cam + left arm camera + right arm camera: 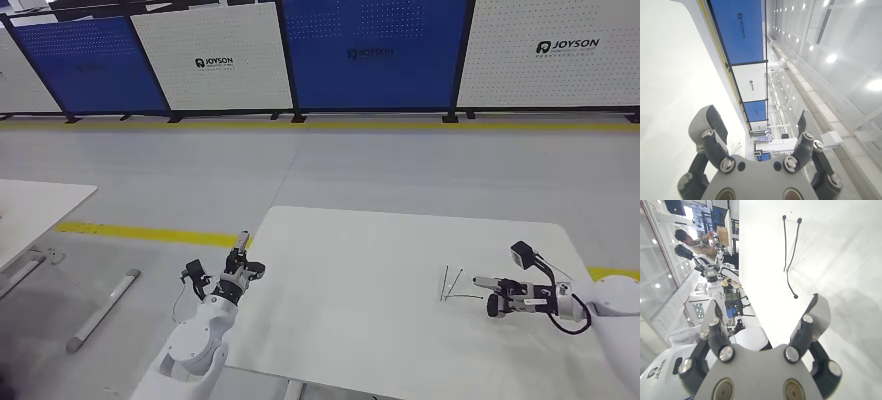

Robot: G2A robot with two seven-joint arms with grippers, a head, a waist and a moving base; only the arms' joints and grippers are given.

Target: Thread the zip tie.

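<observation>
White worktop [380, 300] bears thin zip ties [785, 241] lying close together, so the wide-open right pincer [764, 298] may nip two; left pincer [757, 108] gapes empty too.

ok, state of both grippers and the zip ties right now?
left gripper: open, empty, at the table's edge.
right gripper: open, empty, just short of the zip ties.
zip ties: three, lying loose on the table, none threaded.
</observation>
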